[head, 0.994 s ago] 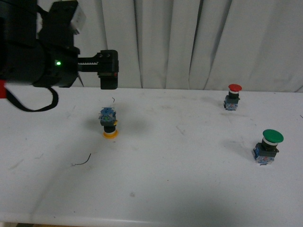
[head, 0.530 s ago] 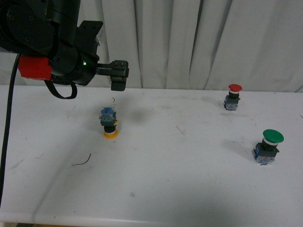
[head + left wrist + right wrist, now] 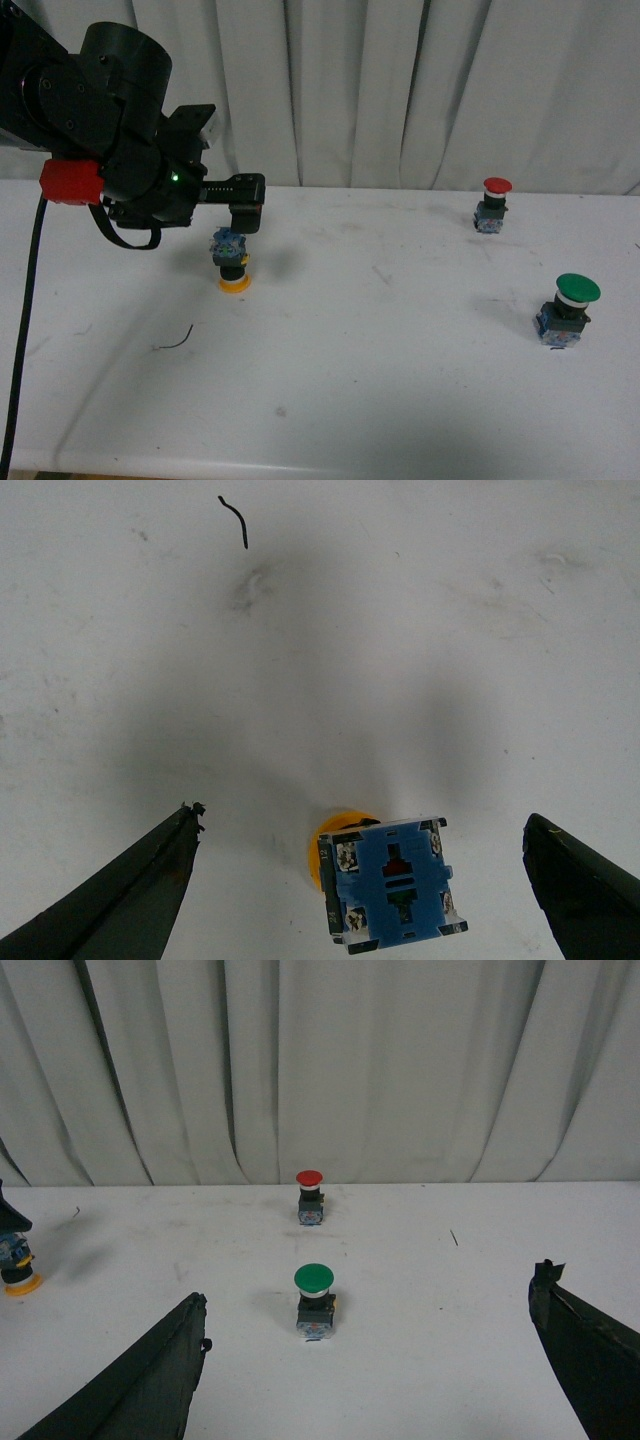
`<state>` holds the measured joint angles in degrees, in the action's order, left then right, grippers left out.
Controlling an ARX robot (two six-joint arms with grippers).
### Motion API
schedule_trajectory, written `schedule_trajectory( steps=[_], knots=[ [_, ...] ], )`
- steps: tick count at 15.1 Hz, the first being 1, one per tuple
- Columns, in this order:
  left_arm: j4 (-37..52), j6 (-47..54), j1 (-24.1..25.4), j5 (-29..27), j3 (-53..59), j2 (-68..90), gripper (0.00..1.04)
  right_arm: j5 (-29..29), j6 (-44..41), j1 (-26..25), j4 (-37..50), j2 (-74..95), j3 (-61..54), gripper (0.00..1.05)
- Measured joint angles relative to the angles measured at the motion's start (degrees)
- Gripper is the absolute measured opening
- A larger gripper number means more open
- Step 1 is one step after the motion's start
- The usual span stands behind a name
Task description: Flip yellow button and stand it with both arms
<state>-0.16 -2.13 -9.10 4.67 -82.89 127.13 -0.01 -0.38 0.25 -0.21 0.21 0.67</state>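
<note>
The left gripper (image 3: 246,218), jaws spread wide, hovers just above the yellow button (image 3: 232,266), which we find cap-down on the white table (image 3: 400,390), well left of the green-capped button (image 3: 570,305). We judge it is placed to straddle the contact block. The right gripper (image 3: 360,1360) is equally wide.

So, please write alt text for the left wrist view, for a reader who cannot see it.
The yellow button stands upside down on the white table, cap down and blue contact block toward the camera, between the two fingers of the open left pincer, untouched. A black wire scrap lies farther off.
</note>
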Motion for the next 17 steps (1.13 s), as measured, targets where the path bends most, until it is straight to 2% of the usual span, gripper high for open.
schedule_trajectory(
  steps=[12,14,16,17],
  knots=[
    [-0.6,1.6,-1.6,-2.8,0.4,2.8,0.98,0.0,0.0,0.0,0.0,0.0,0.0,0.98],
    [-0.7,1.8,-1.7,-3.4,0.0,2.8,0.80,0.0,0.0,0.0,0.0,0.0,0.0,0.98],
    [-0.7,1.8,-1.8,-3.8,-0.6,2.8,0.59,0.0,0.0,0.0,0.0,0.0,0.0,0.98],
    [-0.6,1.7,-2.0,-4.1,-0.7,2.8,0.44,0.0,0.0,0.0,0.0,0.0,0.0,0.98]
  ],
)
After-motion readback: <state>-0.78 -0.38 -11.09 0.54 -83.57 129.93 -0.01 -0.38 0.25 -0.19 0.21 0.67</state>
